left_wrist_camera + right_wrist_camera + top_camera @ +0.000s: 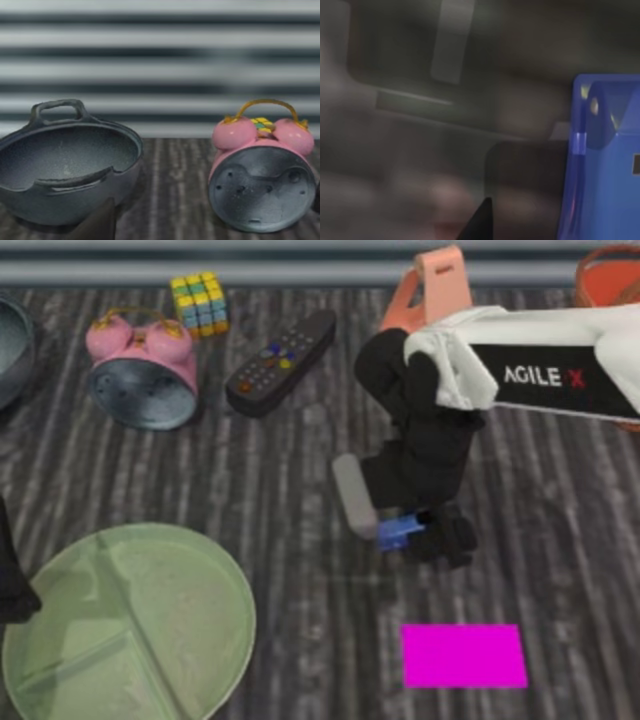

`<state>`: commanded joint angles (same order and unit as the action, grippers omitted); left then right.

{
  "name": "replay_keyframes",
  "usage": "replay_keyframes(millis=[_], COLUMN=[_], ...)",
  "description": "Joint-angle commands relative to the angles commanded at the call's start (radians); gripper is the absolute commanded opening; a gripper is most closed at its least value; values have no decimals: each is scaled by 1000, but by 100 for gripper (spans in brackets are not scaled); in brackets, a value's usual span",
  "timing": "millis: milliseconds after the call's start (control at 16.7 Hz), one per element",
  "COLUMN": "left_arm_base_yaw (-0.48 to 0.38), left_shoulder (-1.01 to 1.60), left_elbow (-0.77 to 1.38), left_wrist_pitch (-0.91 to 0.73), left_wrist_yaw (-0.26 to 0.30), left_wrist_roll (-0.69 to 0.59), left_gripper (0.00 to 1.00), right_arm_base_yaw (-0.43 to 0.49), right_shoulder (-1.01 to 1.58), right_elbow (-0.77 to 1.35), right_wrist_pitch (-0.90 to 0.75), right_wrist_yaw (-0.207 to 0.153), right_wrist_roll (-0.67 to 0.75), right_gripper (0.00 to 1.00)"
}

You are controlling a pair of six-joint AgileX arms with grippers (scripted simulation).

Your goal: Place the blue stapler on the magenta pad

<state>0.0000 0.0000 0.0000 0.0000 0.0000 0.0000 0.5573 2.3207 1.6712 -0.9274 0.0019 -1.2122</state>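
Note:
Only a small part of the blue stapler shows in the top view, poking out from under my right gripper right of the table's middle. My right gripper is shut on it. The right wrist view has the stapler close and sharp at one side, with one dark fingertip beside it and a smeared background. A grey rounded bar sticks out to the gripper's left. The magenta pad lies flat and bare nearer the front edge, below the gripper. My left gripper is parked at the left edge.
A pale green divided plate fills the front left. Along the back stand a dark pot, a pink alarm clock, a colour cube, a dark remote and a salmon-coloured object.

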Motion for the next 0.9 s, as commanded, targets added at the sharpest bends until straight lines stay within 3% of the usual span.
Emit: replay_keyframes(millis=[360,900], left_arm_base_yaw=[0,0], left_shoulder=[0,0], left_elbow=[0,0], left_wrist_pitch=[0,0], left_wrist_yaw=[0,0], left_wrist_roll=[0,0], left_gripper=[100,100], right_arm_base_yaw=[0,-3], right_shoulder=[0,-2], right_elbow=[0,1], right_wrist_pitch=[0,0], right_wrist_yaw=[0,1], right_wrist_roll=[0,1], right_gripper=[2,0])
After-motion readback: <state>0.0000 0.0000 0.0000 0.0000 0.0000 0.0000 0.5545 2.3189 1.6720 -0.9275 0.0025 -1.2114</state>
